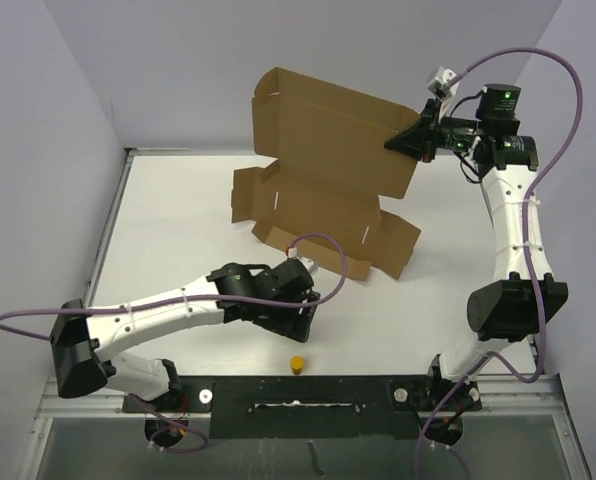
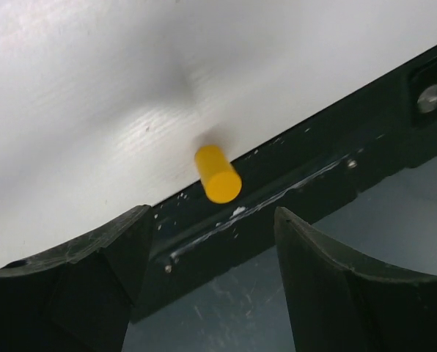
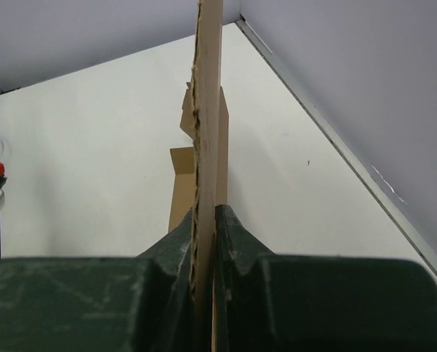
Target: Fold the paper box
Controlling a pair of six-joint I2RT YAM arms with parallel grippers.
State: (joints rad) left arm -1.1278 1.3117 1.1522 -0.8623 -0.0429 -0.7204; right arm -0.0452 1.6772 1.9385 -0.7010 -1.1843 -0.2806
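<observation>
The paper box (image 1: 323, 170) sits at the far middle of the table (image 1: 178, 250), its long axis running left to right. One broad panel is tilted up. The right gripper (image 1: 410, 140) is clenched on that panel's right edge. The left gripper (image 2: 211, 220) is released, jaws apart, above the yellow cylinder (image 2: 218, 174) at the near edge.

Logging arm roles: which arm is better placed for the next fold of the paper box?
Right, probably. The right hand is shut on the raised panel of the paper box. The left hand is open and empty, and faces the yellow cylinder, away from the box.
</observation>
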